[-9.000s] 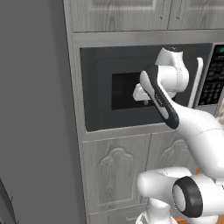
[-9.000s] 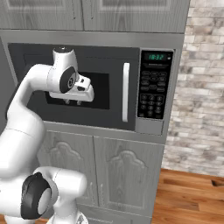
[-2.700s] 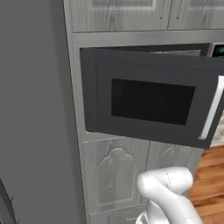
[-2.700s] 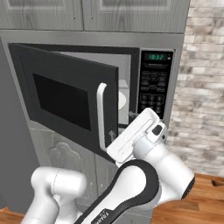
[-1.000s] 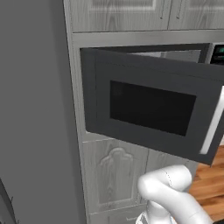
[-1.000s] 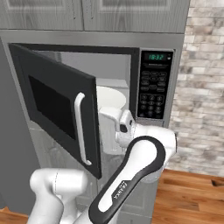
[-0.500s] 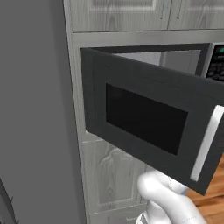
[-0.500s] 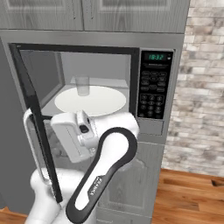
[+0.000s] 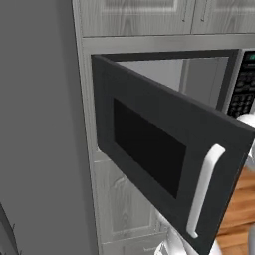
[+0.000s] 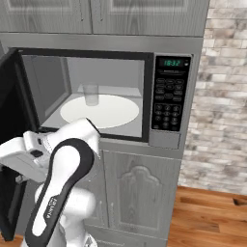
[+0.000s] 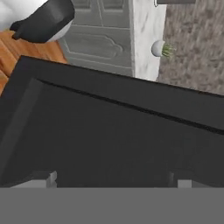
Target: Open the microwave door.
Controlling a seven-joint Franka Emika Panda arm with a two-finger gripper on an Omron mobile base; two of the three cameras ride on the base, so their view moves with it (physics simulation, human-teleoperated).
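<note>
The microwave door, dark grey with a black window and a white bar handle, stands swung far out to the left. In the right base view the door is nearly edge-on at the left border. The microwave shows its pale interior and a keypad with a green display. My arm reaches left, with the hand against the door's inner face. In the hand view the dark door lies close ahead. My gripper is open, its fingertips wide apart with nothing between them.
Inside the microwave a clear glass stands on a white turntable. Grey wood-grain cabinet doors sit above and below. A brick wall and wood floor lie to the right, and a tall grey panel to the left.
The door has swung further open to the left, exposing the whole interior. My arm has followed it leftward and lower.
</note>
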